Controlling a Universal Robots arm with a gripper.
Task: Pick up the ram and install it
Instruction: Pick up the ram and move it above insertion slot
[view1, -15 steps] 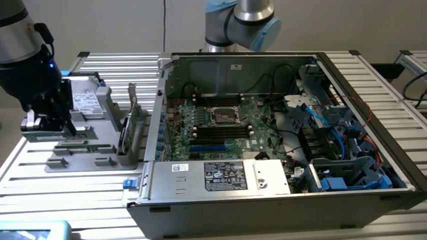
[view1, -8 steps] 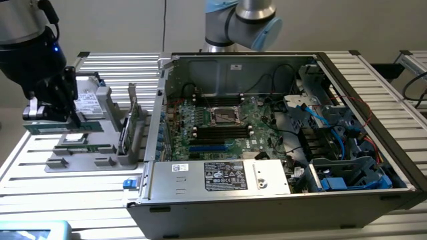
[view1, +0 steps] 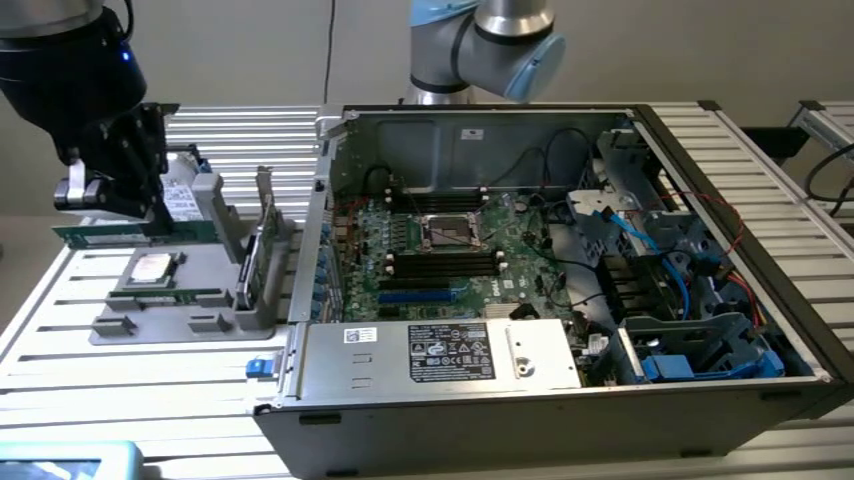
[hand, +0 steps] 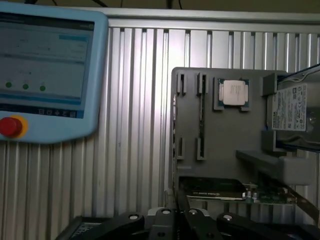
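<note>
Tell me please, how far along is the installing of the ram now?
Done: the long, thin green ram stick is out of the grey holder tray. In hand: the black gripper is shut on it. Left: it is not yet in the open metal computer case.

Arm (view1: 483, 45): grey and blue joints at the top middle of the exterior view.
Wrist (view1: 67, 60): black, at the exterior view's upper left, pointing down.
Gripper (view1: 134, 215) (hand: 176, 217): hangs below the wrist, fingers (hand: 200, 220) drawn close together, gripping the ram (view1: 87, 233).
</note>
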